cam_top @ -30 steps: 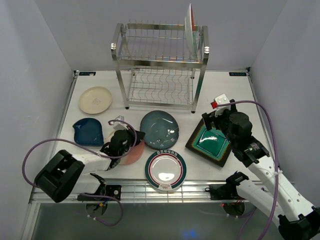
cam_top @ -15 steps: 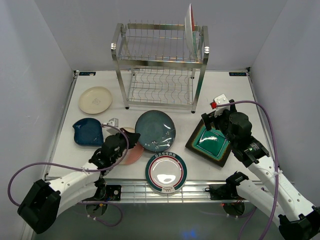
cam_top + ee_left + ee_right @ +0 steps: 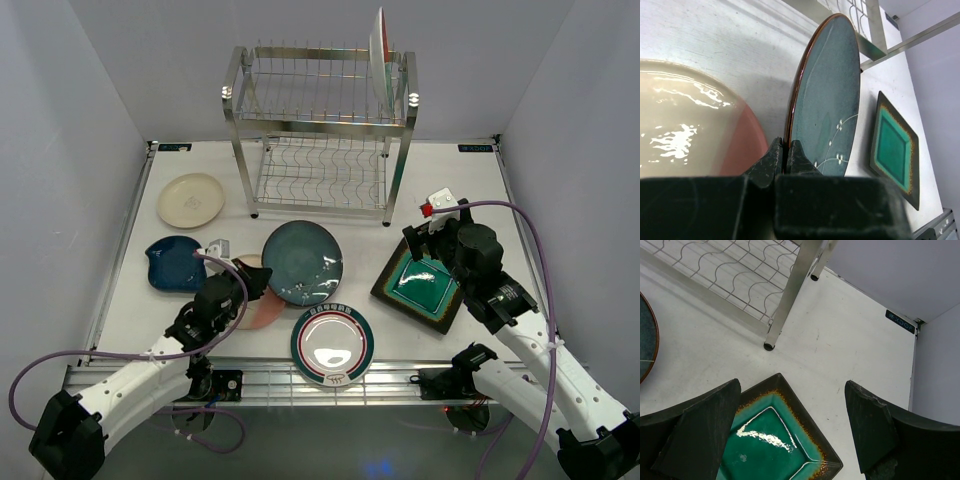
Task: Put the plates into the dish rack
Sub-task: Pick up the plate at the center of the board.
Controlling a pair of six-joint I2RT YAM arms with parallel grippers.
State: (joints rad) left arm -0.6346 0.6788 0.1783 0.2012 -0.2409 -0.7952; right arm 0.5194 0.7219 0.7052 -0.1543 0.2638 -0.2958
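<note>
As left gripper (image 3: 785, 148) clamps its near rim, dark teal plate (image 3: 830, 95) angled up toward dish rack (image 3: 320, 121), right gripper (image 3: 789, 415) wide.

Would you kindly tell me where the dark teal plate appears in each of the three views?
Top external: dark teal plate near centre, left rim in the left claw.
Left wrist: centre, tilted, rim pinched by the claw.
Right wrist: a sliver at the left edge.
Shared landmark: the square green plate, right of it in every view.

One plate (image 3: 379, 47) in rack (image 3: 236, 118), top tier.
</note>
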